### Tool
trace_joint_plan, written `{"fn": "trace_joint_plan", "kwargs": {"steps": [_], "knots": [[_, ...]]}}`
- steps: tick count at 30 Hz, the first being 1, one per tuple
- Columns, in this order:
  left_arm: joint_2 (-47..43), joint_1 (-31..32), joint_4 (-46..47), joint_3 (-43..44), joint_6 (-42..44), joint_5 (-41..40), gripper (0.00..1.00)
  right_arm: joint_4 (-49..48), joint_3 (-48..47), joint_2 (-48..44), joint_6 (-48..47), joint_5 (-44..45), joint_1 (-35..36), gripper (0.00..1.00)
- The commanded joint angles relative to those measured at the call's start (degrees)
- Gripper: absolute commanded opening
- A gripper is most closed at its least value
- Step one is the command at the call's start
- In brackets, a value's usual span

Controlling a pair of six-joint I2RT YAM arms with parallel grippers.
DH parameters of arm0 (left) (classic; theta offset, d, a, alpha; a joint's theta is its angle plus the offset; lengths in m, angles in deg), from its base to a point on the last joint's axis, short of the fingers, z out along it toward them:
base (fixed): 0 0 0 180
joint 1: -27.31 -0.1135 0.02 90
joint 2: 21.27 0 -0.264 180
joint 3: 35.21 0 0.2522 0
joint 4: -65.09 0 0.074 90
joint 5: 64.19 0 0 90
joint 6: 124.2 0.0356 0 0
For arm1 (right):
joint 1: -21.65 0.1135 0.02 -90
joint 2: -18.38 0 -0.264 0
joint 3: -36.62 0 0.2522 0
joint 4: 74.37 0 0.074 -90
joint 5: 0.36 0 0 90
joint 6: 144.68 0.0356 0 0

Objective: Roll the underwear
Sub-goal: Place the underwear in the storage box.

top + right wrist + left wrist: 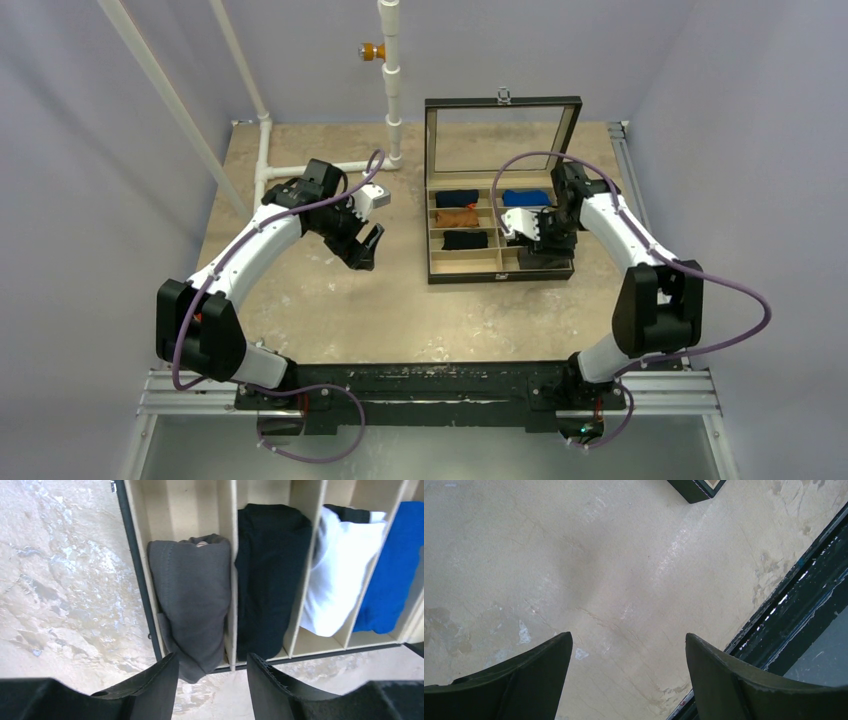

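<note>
Overhead view: the left claw (367, 246) hangs above bare table (330, 300), left of the open-lidded box (500, 275). The right claw (530, 238) sits over the box's right-hand column, hiding most of the slot behind the nearest one. Left wrist view: both fingers (541, 672) stand wide apart with nothing between them, only table surface below. A corner of the box shows at the top edge. Right wrist view: the claw is partly open and grips nothing. The underwear (192, 600), a rolled grey bundle, lies in the end slot beside the box wall, its near end overhanging the rim. A black roll (267, 575), a white roll (335, 580) and a blue roll (395, 565) fill the neighbouring slots.
</note>
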Motion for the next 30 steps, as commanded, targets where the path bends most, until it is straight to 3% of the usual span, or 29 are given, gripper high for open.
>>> {"fn": "trace_joint_plan", "kwargs": {"steps": [1,18,30], "knots": [[-1.79,-0.57,0.56,1.31,0.66,0.21,0.82,1.18,-2.34,-0.82,1.52,-1.74,0.29,0.5],[-2.8,-0.83,0.43,0.71,0.82,0.23,0.82,-7.3,6.23,3.05,3.95,0.4,0.29,0.37],[-5.92,-1.7,1.93,-0.99,0.54,-1.83,0.82,-11.06,5.09,-1.41,8.08,-3.22,-0.13,0.41]]}}
